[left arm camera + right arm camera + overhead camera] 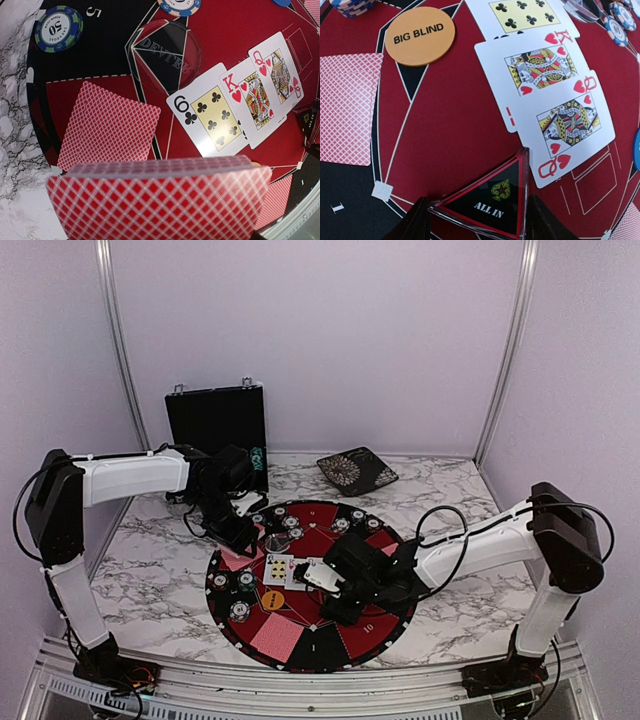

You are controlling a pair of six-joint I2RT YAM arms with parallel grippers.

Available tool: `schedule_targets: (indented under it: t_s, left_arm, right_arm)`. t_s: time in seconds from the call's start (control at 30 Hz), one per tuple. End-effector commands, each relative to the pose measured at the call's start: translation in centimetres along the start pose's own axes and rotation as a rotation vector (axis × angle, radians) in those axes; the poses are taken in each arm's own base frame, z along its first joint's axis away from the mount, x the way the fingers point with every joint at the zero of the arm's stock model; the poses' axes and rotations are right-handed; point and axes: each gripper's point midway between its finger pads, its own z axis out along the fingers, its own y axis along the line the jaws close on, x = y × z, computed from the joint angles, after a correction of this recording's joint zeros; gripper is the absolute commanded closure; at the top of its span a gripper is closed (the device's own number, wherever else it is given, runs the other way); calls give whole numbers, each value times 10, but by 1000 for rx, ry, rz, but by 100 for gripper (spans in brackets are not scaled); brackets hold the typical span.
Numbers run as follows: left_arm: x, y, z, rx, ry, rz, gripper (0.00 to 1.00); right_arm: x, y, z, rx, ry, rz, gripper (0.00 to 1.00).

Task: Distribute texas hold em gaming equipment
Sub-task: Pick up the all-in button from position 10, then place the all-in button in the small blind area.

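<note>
On the mat (445, 130), ALL IN triangle (487, 202) apex toward queen of hearts (567, 127), right gripper (477, 207) jaws flanking it, grip unclear, left gripper (238, 535) clamping deck (160, 200) crosswise

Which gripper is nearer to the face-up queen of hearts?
Right. The right gripper is just beside the queen of hearts; the left gripper, holding the deck, is off past the king and the six of clubs.

Enclosure: white-and-grey marble-patterned table (450, 625) inside a plain booth.
Pale lilac walls (330, 330), unmarked, stand behind the table and to both sides. Two aluminium posts (117, 350) rise at its far corners. A metal rail (300, 685) runs along its near edge. Lighting is even.
</note>
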Motion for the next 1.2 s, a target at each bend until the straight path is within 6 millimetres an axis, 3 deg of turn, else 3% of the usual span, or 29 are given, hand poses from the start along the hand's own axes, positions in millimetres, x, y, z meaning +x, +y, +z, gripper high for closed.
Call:
schedule_targets:
  t_s: [0.0, 0.27, 0.57, 0.67, 0.97, 1.17]
  left_arm:
    - [-4, -2, -12, 18, -41, -4, 66]
    - [-4, -2, -11, 20, -41, -4, 66]
    - [-5, -2, -10, 21, -42, -2, 66]
    - [-6, -2, -10, 22, -44, -2, 66]
    - [-6, -1, -10, 23, -44, -5, 66]
    - [-7, -1, -10, 26, -44, -8, 65]
  right_arm:
    - [-11, -1, -19, -2, -36, 19, 66]
    - [-21, -11, -43, -9, -83, 52, 66]
    - [-60, -78, -60, 94, -154, 161, 66]
    - [-73, -95, -54, 115, -159, 189, 66]
    - [-85, -142, -21, 162, -112, 284, 66]
    - [-98, -149, 3, 145, -94, 295, 66]
